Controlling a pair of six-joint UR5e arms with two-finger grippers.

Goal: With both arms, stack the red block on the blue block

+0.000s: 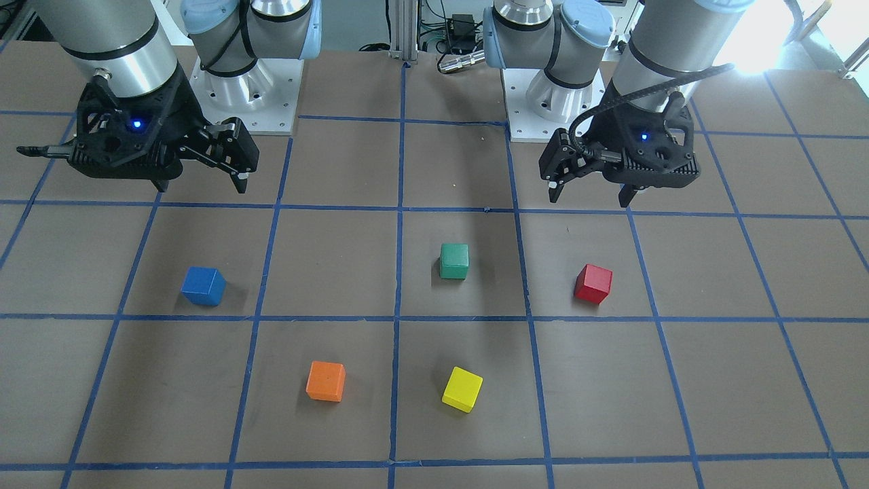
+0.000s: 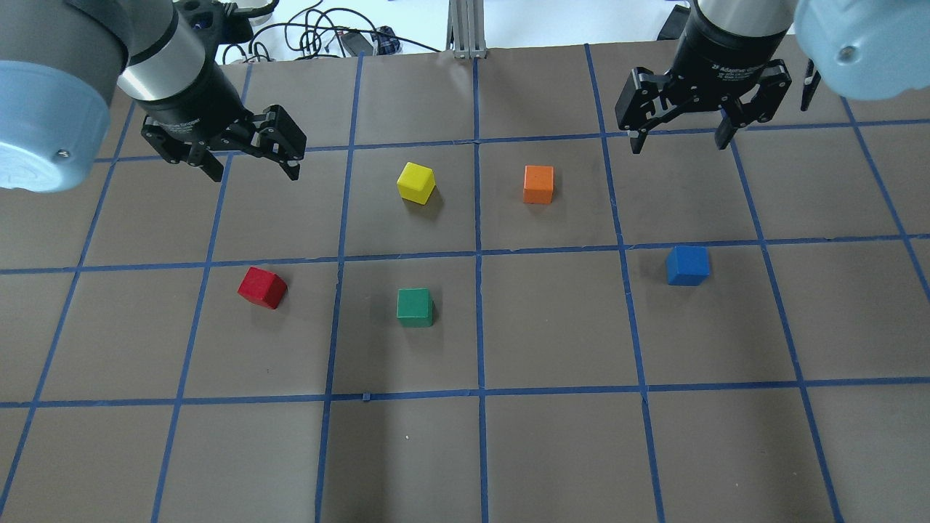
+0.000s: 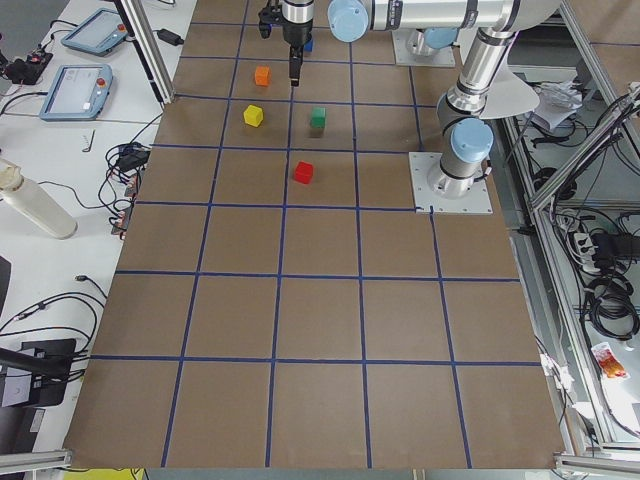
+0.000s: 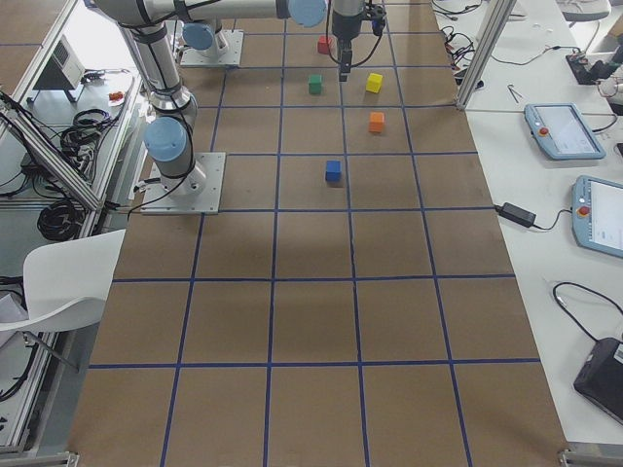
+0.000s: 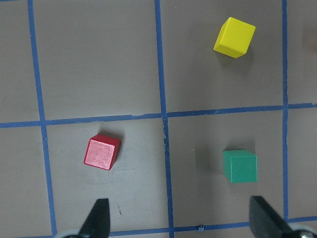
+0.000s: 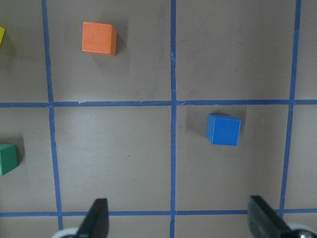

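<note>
Hovering above the table (image 2: 552, 327), our left gripper (image 2: 254, 173) and our right gripper (image 2: 678, 145) both have their fingers spread wide apart. Nearest us, on our left side, we see the red block (image 2: 262, 288) resting flat in a taped square by itself, with the green block (image 2: 415, 307) just across a blue tape line (image 2: 337, 305) from it. Level with them, well apart on our right side, sits the blue block (image 2: 687, 265). Farther out lie the yellow block (image 2: 416, 181) and the orange block (image 2: 538, 184), near each other.
</note>
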